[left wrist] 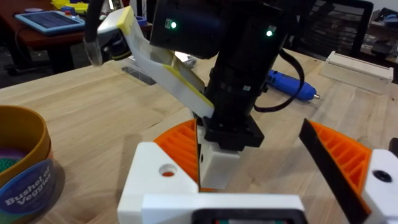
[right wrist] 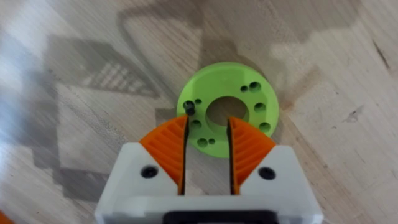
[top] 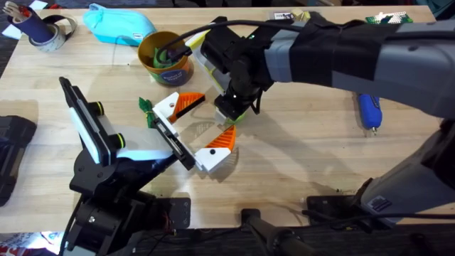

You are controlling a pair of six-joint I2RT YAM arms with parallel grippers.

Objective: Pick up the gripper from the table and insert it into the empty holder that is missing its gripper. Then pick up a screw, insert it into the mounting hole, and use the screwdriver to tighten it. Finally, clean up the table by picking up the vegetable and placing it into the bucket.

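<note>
Right end effector [right wrist: 208,146] hangs straight over green disc [right wrist: 227,116] on tabletop [top: 298,142], fingers spread slightly, pinching nothing; small dark screw [right wrist: 189,108] stands in disc just off one fingertip. Left end effector [top: 202,128] spread, farther off. Screwdriver [top: 369,110] lies well apart

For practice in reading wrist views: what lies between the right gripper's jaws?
In the right wrist view, a green disc with holes lies on the wood between the right gripper's open jaws, a small black screw on it.
</note>
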